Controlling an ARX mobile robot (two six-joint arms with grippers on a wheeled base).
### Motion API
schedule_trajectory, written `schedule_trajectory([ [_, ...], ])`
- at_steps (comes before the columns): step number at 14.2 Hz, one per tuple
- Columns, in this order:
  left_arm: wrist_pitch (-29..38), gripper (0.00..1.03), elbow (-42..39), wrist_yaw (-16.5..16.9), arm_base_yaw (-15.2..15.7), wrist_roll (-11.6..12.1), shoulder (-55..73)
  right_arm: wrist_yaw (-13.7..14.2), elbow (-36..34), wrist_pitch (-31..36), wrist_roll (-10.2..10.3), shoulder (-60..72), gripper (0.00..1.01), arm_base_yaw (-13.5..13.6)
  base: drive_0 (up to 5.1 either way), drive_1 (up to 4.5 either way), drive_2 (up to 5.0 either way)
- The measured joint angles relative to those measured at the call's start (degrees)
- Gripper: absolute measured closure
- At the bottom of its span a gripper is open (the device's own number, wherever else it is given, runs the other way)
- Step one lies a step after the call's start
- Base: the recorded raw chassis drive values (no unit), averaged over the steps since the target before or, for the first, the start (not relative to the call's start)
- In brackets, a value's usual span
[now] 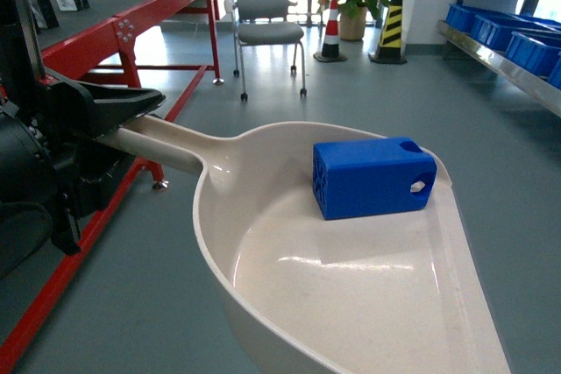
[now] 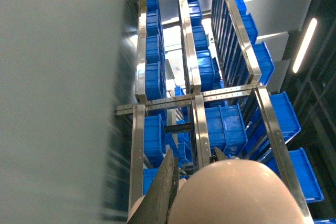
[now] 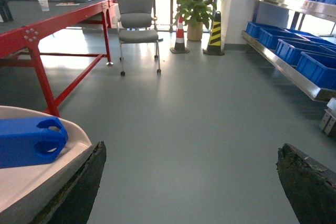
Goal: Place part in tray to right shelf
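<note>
While carrying part (image 1: 372,178) in tray (image 1: 351,304), left end effector (image 1: 110,120) gripped handle. Right end effector (image 3: 189,182) apparently spread, empty. Next: reach right shelf (image 1: 504,63).

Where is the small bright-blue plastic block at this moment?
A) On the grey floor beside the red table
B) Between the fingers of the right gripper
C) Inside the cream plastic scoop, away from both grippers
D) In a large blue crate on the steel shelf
C: the small bright-blue plastic block lies inside the cream plastic scoop, whose handle the left gripper holds; the right gripper is open and empty.
</note>
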Motion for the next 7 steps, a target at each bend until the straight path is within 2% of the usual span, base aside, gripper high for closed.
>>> schedule_trajectory([
  [7,0.26,0.89,0.0,-0.11,0.0,0.07,0.02,-0.02,0.0,-0.04,0.0,0.0,0.03,0.0,0.0,4.33,-4.3],
])
